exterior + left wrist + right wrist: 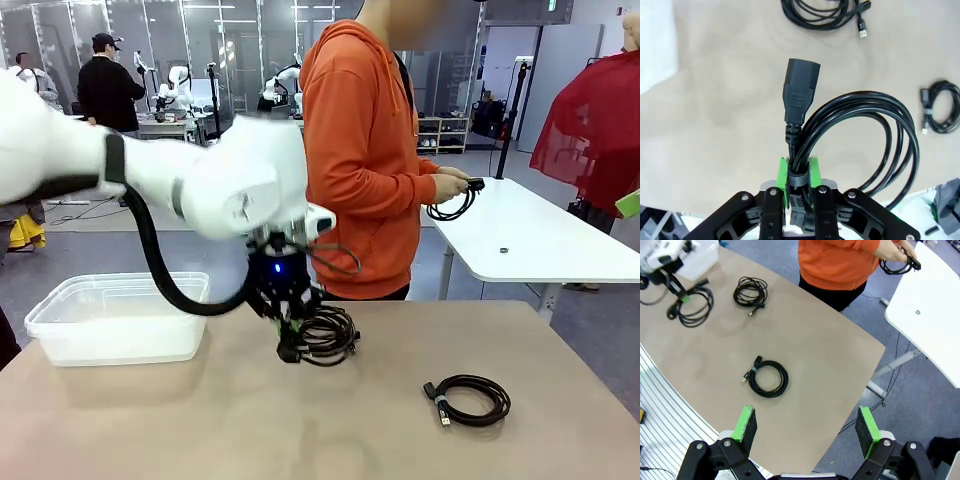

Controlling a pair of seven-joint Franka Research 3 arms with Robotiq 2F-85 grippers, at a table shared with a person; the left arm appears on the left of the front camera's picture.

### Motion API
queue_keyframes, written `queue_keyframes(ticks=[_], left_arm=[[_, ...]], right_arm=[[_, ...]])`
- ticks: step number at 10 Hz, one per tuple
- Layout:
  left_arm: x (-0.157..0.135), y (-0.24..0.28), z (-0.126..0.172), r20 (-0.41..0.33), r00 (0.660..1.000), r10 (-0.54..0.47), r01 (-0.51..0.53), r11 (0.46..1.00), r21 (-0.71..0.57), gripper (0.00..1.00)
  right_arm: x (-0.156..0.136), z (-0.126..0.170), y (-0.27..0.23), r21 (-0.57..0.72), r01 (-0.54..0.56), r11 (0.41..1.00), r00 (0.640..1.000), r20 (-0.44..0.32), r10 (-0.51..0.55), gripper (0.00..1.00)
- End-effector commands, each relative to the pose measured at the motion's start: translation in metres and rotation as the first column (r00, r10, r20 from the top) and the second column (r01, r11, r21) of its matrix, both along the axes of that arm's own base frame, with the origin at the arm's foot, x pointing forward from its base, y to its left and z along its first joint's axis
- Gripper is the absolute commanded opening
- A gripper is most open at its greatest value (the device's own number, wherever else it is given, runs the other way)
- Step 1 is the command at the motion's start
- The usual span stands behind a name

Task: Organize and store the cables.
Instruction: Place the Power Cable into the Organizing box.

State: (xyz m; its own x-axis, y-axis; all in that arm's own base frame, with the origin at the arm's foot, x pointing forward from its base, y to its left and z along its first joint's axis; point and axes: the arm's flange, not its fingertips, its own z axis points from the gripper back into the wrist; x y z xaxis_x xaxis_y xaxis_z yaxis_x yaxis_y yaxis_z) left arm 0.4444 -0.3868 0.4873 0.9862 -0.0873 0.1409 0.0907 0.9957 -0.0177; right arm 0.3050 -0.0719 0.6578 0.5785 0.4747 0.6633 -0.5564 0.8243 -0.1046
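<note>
Cables (784, 380) number four, on and around one tan table (200, 430). The single clear plastic bin (60, 330) sits at the left edge of the front view, directly left of the left gripper (290, 325), with bare tabletop between them. By my reading the carry runs leftward, and the left arm is the nearer one to the bin.

That gripper is clamped on the strapped neck of a coiled power cord (890, 130). Its loops hang off to one side of the pads and its moulded plug (800, 95) points straight away from the fingers. I cannot tell whether the coil is clear of the table.

The right gripper (806, 412) is spread wide and empty, high over the table's edge.

Two thinner cables lie loose. The near coil (497, 400) is at lower right in the front view. The far coil (740, 294) is just beside the held one. The fourth cable (476, 185) is in the person's hands (450, 185), over a white side table (560, 250).
</note>
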Motion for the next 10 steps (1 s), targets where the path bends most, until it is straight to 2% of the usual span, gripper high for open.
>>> queue_keyframes(ticks=[1,4,9,10], left_arm=[[-0.008,0.003,0.027,0.004,1.0,-0.005,0.005,1.0,-0.005,0.0],[-0.017,-0.008,0.04,0.039,0.999,-0.012,0.011,1.0,0.023,0.0],[-0.017,0.0,0.043,0.029,1.0,-0.011,0.011,1.0,-0.002,0.0],[-0.016,-0.001,0.041,0.028,1.0,-0.011,0.011,1.0,0.003,0.19]], right_arm=[[0.001,0.001,-0.001,0.003,0.003,1.0,1.0,-0.001,-0.003,1.0],[0.001,0.001,-0.001,0.003,0.003,1.0,1.0,-0.001,-0.003,1.0],[0.001,0.001,-0.001,0.003,0.003,1.0,1.0,-0.001,-0.003,1.0],[0.001,0.001,-0.001,0.003,0.003,1.0,1.0,-0.001,-0.003,1.0]])
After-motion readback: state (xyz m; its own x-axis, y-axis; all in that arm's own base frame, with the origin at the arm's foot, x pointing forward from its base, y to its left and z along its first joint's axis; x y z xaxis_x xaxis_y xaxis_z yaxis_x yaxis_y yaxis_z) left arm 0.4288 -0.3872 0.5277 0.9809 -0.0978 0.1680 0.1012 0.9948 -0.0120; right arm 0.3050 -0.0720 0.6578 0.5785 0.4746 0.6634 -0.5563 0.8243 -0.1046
